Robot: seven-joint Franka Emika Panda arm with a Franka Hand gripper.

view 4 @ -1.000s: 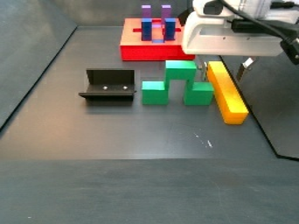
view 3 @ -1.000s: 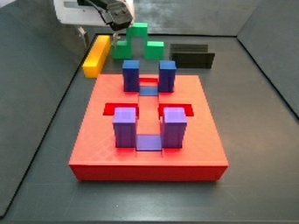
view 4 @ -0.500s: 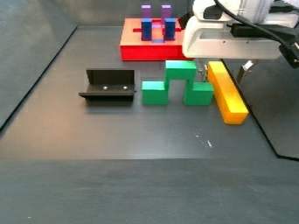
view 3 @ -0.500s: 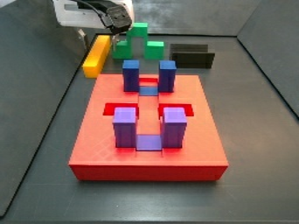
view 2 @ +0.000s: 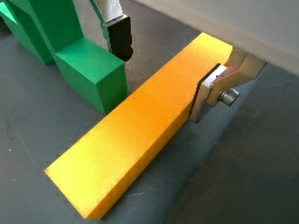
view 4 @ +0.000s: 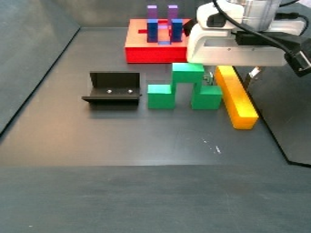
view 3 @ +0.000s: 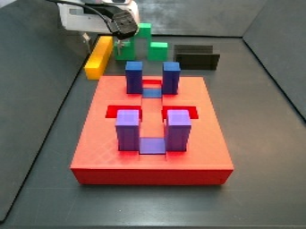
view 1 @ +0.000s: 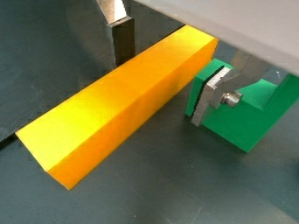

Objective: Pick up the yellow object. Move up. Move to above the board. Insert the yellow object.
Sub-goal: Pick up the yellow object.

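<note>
1. Risk I am weighing: the open gripper (view 2: 170, 63) is straddling the middle of the yellow bar (view 2: 146, 144), so closing off-centre could tilt it or nudge the neighbouring green stepped block (view 2: 73, 54).
2. I am watching the bar lying flat on the dark grey floor (view 4: 134, 150), well apart from the red board (view 3: 149, 156).
</note>
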